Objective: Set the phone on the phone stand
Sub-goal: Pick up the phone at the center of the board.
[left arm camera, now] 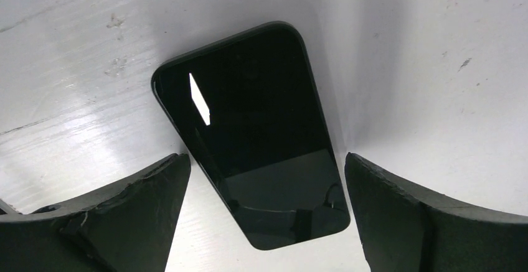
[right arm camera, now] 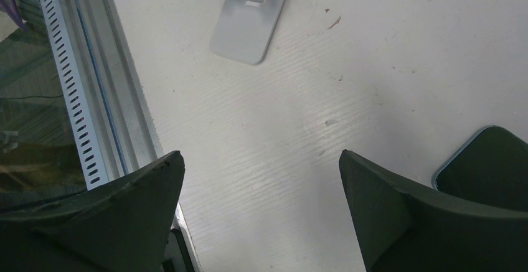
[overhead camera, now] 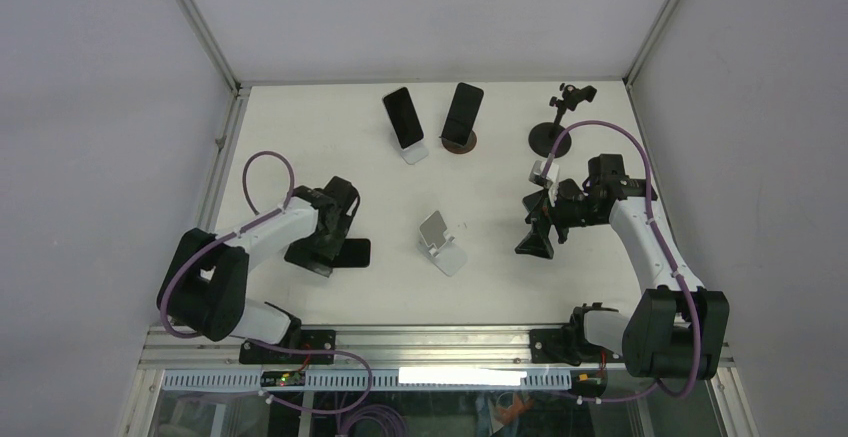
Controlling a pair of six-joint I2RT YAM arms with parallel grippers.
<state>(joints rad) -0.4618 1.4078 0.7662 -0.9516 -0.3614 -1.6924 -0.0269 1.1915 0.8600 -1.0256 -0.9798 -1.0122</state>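
A black phone (left arm camera: 255, 135) lies flat, screen up, on the white table; in the top view it (overhead camera: 353, 253) is at the left. My left gripper (left arm camera: 264, 159) is open just above it, one finger on each side of its near end, neither touching; in the top view the gripper (overhead camera: 328, 245) covers part of the phone. An empty silver phone stand (overhead camera: 441, 242) stands mid-table and also shows in the right wrist view (right arm camera: 246, 17). My right gripper (right arm camera: 260, 154) is open and empty over bare table; in the top view it (overhead camera: 536, 235) is right of the stand.
Two other phones rest on stands at the back, one on a white stand (overhead camera: 404, 119) and one on a round brown stand (overhead camera: 462, 114). A black clamp stand (overhead camera: 556, 127) is at the back right. A dark object with a pale blue rim (right arm camera: 492, 160) lies beside my right finger. The metal rail (right arm camera: 93, 98) runs along the near edge.
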